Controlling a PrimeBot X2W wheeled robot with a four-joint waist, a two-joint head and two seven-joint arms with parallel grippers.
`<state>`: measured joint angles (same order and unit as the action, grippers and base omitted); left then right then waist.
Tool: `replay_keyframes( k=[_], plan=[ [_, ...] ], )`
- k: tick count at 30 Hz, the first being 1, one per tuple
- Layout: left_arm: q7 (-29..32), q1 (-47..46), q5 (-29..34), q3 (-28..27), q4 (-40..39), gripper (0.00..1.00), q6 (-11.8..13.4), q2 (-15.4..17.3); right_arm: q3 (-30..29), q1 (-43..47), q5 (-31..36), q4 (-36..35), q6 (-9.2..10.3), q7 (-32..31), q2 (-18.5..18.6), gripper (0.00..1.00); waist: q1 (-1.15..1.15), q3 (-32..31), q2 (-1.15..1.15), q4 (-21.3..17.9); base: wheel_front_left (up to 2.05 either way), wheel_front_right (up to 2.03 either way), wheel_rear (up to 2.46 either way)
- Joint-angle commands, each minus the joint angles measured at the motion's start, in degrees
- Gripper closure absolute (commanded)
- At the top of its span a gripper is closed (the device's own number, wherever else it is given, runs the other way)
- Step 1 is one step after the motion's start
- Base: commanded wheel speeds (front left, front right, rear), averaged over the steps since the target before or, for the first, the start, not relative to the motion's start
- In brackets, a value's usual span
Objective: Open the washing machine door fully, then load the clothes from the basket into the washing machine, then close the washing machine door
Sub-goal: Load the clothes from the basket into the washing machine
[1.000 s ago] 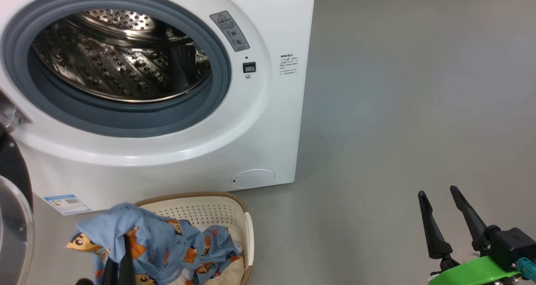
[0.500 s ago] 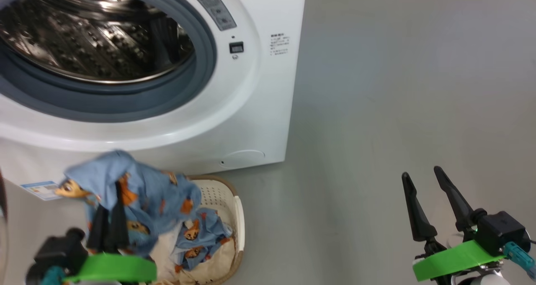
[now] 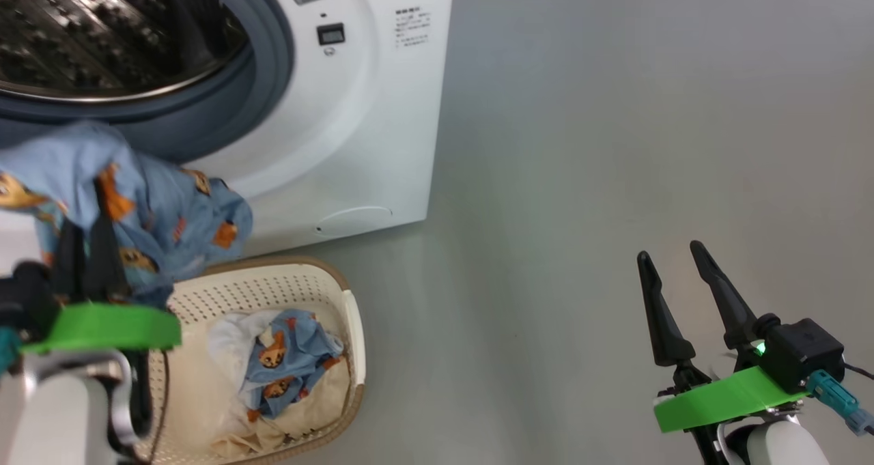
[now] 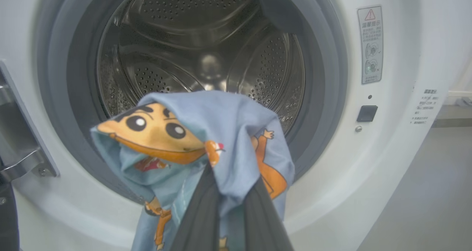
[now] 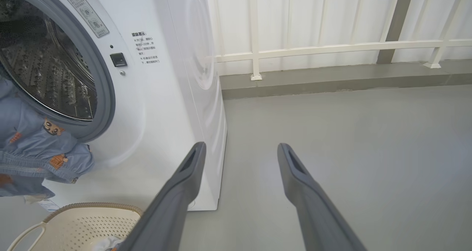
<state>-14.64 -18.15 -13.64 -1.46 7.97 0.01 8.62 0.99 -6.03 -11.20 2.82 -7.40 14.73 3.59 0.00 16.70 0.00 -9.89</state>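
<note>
The light blue garment (image 4: pixel 225 118) drapes over left gripper (image 4: pixel 230 192) clamping it.

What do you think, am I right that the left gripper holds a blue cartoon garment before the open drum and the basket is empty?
Not quite: the basket is not empty; the head view shows clothes in it. The left gripper does hold the blue garment before the drum.
</note>
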Motion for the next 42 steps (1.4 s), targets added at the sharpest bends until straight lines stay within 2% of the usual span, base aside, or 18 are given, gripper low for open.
replay_keyframes(
  k=[1, 11, 23, 42],
  plan=[
    [-0.36, -3.09, 1.28, -2.17, -0.43, 1.00, 0.19, 2.42, 1.56, -1.47, -0.95, -1.31, -0.09, 0.27, -0.10, 0.00, 0.00, 1.82, 0.00, -1.35, 0.00, 0.00, 0.00],
    [-0.36, -16.81, 3.98, -3.63, 7.45, 1.00, 0.18, 7.05, 3.18, -4.52, -1.45, -1.28, -0.09, 0.27, -0.64, 0.00, 0.00, 7.80, 0.00, -3.34, 0.00, 0.00, 0.00],
    [-0.36, -33.20, 6.35, -4.80, 19.45, 1.00, 1.13, 10.22, 5.41, -7.81, -1.71, -1.45, -0.09, 0.27, -0.70, 0.00, 0.00, 14.91, 0.00, -5.35, 0.00, 0.00, 0.00],
    [-0.36, -45.50, 8.62, -4.97, 25.50, 1.00, 0.92, 13.32, 8.35, -10.43, -0.70, -1.69, -0.09, 0.27, -0.71, 0.00, 0.00, 21.14, 0.00, -6.53, 0.00, 0.00, 0.00]
  ],
)
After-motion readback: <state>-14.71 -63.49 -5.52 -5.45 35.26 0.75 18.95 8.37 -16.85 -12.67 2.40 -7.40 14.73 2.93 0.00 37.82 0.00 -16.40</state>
